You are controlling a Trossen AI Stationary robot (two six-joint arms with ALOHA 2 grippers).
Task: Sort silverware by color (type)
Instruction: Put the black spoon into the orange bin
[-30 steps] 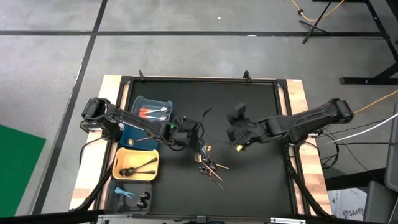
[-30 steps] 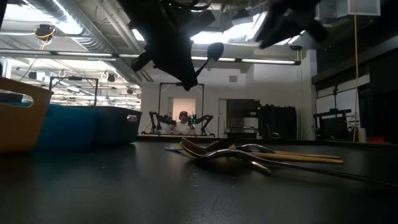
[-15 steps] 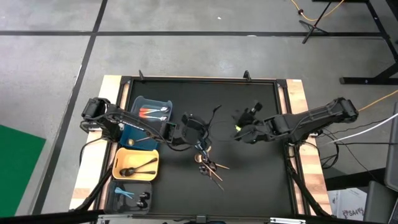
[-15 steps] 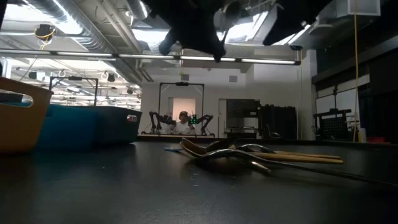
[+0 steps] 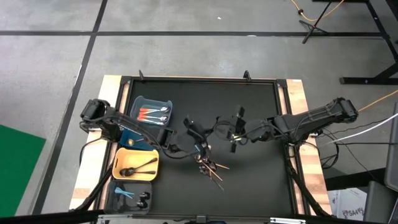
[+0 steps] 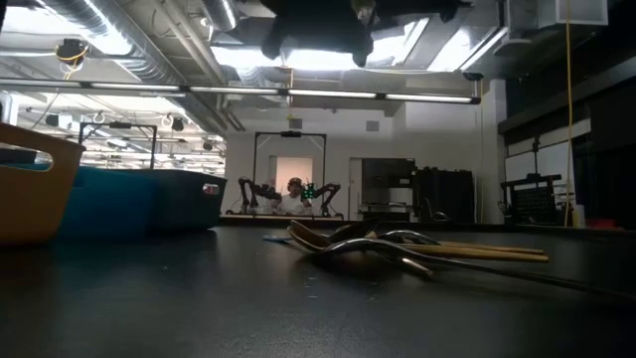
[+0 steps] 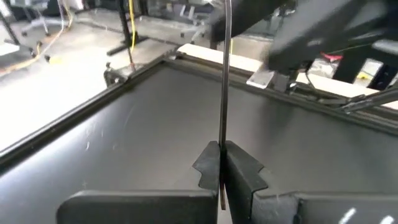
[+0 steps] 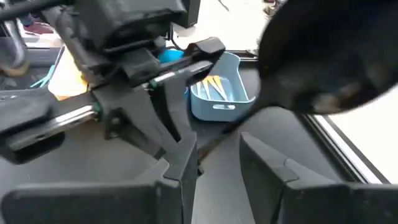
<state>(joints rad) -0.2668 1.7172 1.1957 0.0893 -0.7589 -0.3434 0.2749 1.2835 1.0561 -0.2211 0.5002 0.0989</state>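
Left gripper [image 5: 198, 132] raised above table [image 5: 261, 180] centre, fingers pinched together. Right gripper [image 5: 237, 132] just beside it over the table, fingers [image 8: 180, 171] parted.

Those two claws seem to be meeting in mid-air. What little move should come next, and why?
Probably the right gripper should close. The left gripper is shut on the black spoon by its handle, and that handle appears to run between the right gripper's open jaws, so this looks like a handover waiting for the second grip.
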